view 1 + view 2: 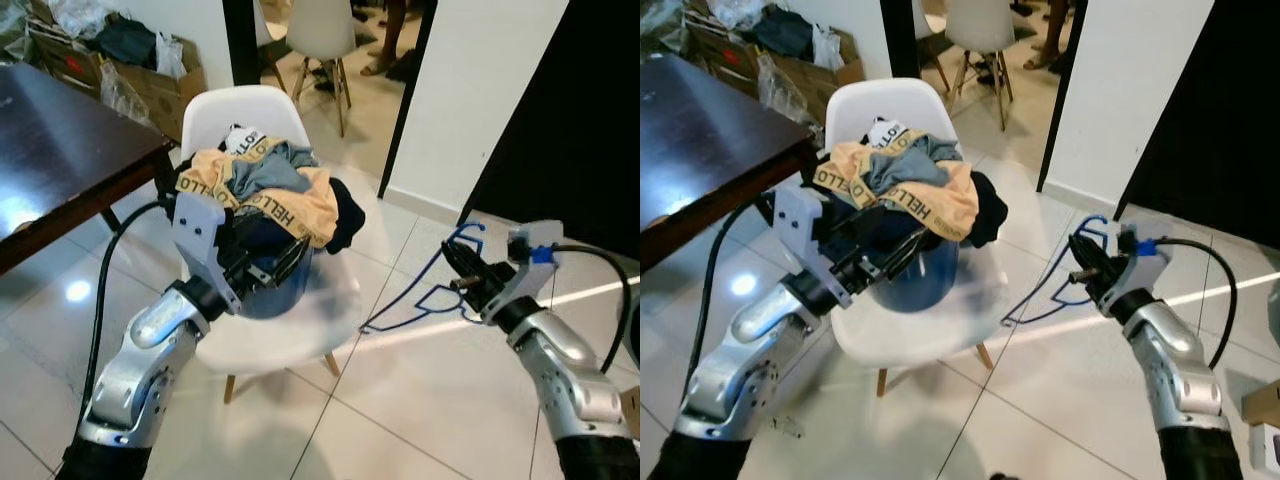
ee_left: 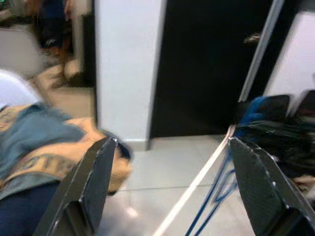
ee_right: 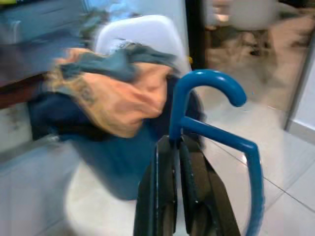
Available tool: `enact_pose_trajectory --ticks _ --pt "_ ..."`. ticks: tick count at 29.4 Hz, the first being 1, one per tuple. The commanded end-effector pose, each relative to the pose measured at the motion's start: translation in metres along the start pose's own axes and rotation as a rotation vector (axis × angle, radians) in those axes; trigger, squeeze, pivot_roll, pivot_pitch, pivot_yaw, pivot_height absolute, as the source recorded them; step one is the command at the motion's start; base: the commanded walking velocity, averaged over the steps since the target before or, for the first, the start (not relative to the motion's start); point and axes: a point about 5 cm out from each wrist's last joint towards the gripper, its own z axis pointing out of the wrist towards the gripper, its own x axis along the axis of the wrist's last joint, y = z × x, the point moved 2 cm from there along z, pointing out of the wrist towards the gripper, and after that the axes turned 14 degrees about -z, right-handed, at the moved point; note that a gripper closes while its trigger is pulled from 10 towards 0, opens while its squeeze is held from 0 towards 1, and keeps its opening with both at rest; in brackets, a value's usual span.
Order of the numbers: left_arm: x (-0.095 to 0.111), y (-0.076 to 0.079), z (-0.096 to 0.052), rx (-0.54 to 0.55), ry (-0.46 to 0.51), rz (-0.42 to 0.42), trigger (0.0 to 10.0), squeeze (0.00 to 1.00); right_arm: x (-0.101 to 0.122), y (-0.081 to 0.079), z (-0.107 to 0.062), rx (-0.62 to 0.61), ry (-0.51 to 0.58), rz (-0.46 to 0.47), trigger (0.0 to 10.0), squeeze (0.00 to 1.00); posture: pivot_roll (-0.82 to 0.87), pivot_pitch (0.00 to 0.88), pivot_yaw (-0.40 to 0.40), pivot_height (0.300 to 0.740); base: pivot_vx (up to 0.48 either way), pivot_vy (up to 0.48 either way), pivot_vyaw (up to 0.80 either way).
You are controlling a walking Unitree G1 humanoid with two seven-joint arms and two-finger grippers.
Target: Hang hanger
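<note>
A: Where's the hanger (image 1: 432, 290)?

B: In the right gripper (image 3: 179, 147). Its jaws are pinched on the blue wire just under the hook, so the hook curls up past the fingertips and the triangle trails off below them, out over the floor (image 1: 400, 420).

A: And the left gripper (image 1: 268, 268)?

B: Jaws wide, nothing between them. It sits just in front of the clothes (image 1: 265, 185) heaped on the chair (image 1: 300, 320), with the fingertips close to the dark blue cloth at the bottom of the pile. I can't tell whether they touch it.

A: So which step is this?

B: I'd say carrying. The hanger is gripped and off the floor, not yet hung. No rail or rod lies ahead of either pair of jaws; past the right fingertips there are the clothes and the chair.

A: What does the next move call for?

B: Finding a rail first, I think. Then the right jaws must keep their pinch near the neck, with the open side of the hook turned toward the rail, so it can drop over. The hold is narrow, and the wire could swivel between the fingers.

A: Any risk from the left arm?

B: Its open fingers are near loose cloth; that could snag.
</note>
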Motion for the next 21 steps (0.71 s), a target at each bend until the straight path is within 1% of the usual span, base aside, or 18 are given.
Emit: enact_pose_trajectory --ticks 1,2,3,4,5,6,7,8,10,11,13,15,16,17,18,19,20,21 --pt "0.005 0.012 -0.004 -0.101 -0.028 -0.053 10.0 0.00 0.026 0.000 -0.004 0.108 0.074 0.015 10.0 0.00 0.02 0.145 -0.019 0.740 0.000 0.000 0.00" --pt "0.005 0.012 -0.004 -0.101 -0.028 -0.053 10.0 0.00 0.026 0.000 -0.004 0.108 0.074 0.015 10.0 0.00 0.02 0.145 -0.019 0.740 0.000 0.000 0.00" --pt "0.009 0.022 -0.008 -0.196 -0.058 -0.071 10.0 0.00 0.048 0.000 -0.006 0.197 0.125 0.002 10.0 0.00 0.01 0.142 -0.019 0.740 0.000 0.000 0.00" --pt "0.009 0.022 -0.008 -0.196 -0.058 -0.071 10.0 0.00 0.048 0.000 -0.006 0.197 0.125 0.002 10.0 0.00 0.01 0.142 -0.019 0.740 0.000 0.000 0.00" --pt "0.009 0.029 -0.015 -0.278 -0.113 -0.068 10.0 0.00 0.066 -0.003 -0.007 0.270 0.169 -0.011 10.0 0.00 0.01 0.139 -0.022 0.740 0.000 0.000 0.00" --pt "0.009 0.029 -0.015 -0.278 -0.113 -0.068 10.0 0.00 0.066 -0.003 -0.007 0.270 0.169 -0.011 10.0 0.00 0.01 0.139 -0.022 0.740 0.000 0.000 0.00" --pt "0.007 0.035 -0.022 -0.344 -0.165 -0.048 10.0 0.00 0.080 -0.007 -0.007 0.322 0.209 -0.026 10.0 0.00 0.01 0.137 -0.022 0.740 0.000 0.000 0.00" --pt "0.007 0.035 -0.022 -0.344 -0.165 -0.048 10.0 0.00 0.080 -0.007 -0.007 0.322 0.209 -0.026 10.0 0.00 0.01 0.137 -0.022 0.740 0.000 0.000 0.00" --pt "0.006 0.037 -0.028 -0.390 -0.222 -0.002 10.0 0.00 0.100 -0.014 -0.005 0.378 0.274 -0.028 10.0 0.00 0.01 0.138 -0.022 0.740 0.000 0.000 0.00" --pt "0.009 0.036 -0.027 -0.387 -0.223 0.033 10.0 0.00 0.110 -0.017 -0.003 0.391 0.312 -0.016 10.0 0.00 0.02 0.137 -0.022 0.740 0.000 0.000 0.00" --pt "0.014 0.033 -0.022 -0.366 -0.215 0.087 10.0 0.00 0.123 -0.022 -0.001 0.411 0.355 0.003 10.0 0.00 0.02 0.137 -0.022 0.740 0.000 0.000 0.00" --pt "0.015 0.031 -0.019 -0.349 -0.207 0.119 10.0 0.00 0.128 -0.025 0.000 0.421 0.370 0.011 10.0 0.00 0.02 0.137 -0.022 0.740 0.000 0.000 0.00" --pt "0.016 0.025 -0.014 -0.303 -0.202 0.190 10.0 0.00 0.131 -0.031 -0.001 0.449 0.372 0.007 10.0 0.00 0.02 0.138 -0.021 0.740 0.000 0.000 0.00" --pt "0.016 0.025 -0.014 -0.303 -0.202 0.190 10.0 0.00 0.131 -0.031 -0.001 0.449 0.372 0.007 10.0 0.00 0.02 0.138 -0.021 0.740 0.000 0.000 0.00" --pt "0.017 0.021 -0.010 -0.269 -0.197 0.243 10.0 0.00 0.132 -0.035 -0.002 0.472 0.372 0.004 10.0 0.00 0.02 0.138 -0.021 0.740 0.000 0.000 0.00" --pt "0.018 0.019 -0.009 -0.250 -0.198 0.276 10.0 0.00 0.134 -0.038 -0.003 0.492 0.368 0.005 10.0 0.00 0.02 0.138 -0.021 0.740 0.000 0.000 0.00" --pt "0.019 0.009 -0.002 -0.162 -0.183 0.363 10.0 0.00 0.138 -0.044 -0.005 0.527 0.375 0.017 10.0 0.00 0.02 0.139 -0.020 0.740 0.000 0.000 0.00" --pt "0.020 0.006 0.000 -0.142 -0.179 0.382 10.0 0.00 0.139 -0.045 -0.005 0.535 0.377 0.020 10.0 0.00 0.02 0.139 -0.020 0.740 0.000 0.000 0.00"
